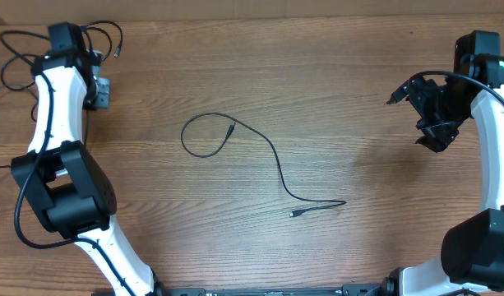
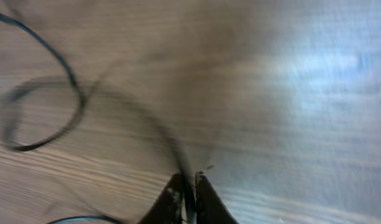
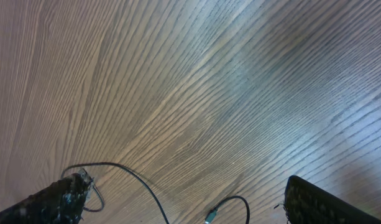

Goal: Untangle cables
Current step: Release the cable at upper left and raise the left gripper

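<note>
Nearest, the loose cable [image 1: 281, 177] lay mid-table [image 1: 358, 90], plug end closest, loop further back. Beyond it at right, the right gripper [image 1: 435, 140] hung spread wide, holding nothing. Furthest, in the far-left corner, the left gripper [image 2: 189, 190] pinched a thin cable [image 2: 178, 155], view blurred; other cables [image 1: 112, 37] coiled beside it.

overhead: even, bright, sharp, faint shadows | left wrist: motion-blurred, cable [image 2: 61, 61] smeared, bluish glare far right on worktop [image 2: 339, 62] | right wrist: sharp grain, pale sheen right
</note>
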Controlling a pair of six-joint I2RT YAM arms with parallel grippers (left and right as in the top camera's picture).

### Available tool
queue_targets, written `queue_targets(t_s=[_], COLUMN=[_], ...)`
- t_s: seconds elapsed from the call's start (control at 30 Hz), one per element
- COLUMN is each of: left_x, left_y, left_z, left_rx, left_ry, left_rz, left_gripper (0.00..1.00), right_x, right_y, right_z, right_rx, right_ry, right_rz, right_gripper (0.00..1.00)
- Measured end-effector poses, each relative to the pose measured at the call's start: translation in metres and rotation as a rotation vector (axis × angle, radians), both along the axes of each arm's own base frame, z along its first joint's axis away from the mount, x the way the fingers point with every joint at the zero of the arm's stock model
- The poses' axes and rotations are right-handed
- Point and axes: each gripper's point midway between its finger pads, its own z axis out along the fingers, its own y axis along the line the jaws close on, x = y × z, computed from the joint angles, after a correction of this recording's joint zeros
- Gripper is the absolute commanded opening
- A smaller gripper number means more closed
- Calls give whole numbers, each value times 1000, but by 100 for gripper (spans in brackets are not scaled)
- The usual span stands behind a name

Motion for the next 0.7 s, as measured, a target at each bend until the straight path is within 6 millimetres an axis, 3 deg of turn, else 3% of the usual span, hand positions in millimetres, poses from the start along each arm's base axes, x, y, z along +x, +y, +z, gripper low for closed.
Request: queue_targets(t_s=[0.07,0.17,0.23,0.33,0.47,0.6,0.67,0.7], left_x=[-9,-20,-24,-31,-37,-39,-33,-28], left_y=[-4,-13,-19,-31,-37,-41,-43,-43], left_z=[-8,-14,-16,-19,-20,-20,-14,-8], left_rx=[-14,-47,-74,-128,-156,-183,-195,-200], left_ry=[41,89,108,137,157,164,139,114], left_rz=[-3,-18,-23,-34,-36,-30,-23,-17], left_gripper=[11,34,43,39,53,74,98,100], right_x=[0,0,0,0,0,0,0,0], right_y=[0,0,0,0,0,0,0,0], right_z=[0,0,0,0,0,0,0,0], right_rx=[0,0,0,0,0,0,0,0], right_ry=[0,0,0,0,0,0,-1,0], right_rz=[0,0,0,0,0,0,0,0], right_gripper=[100,100,100,100,100,100,100,100])
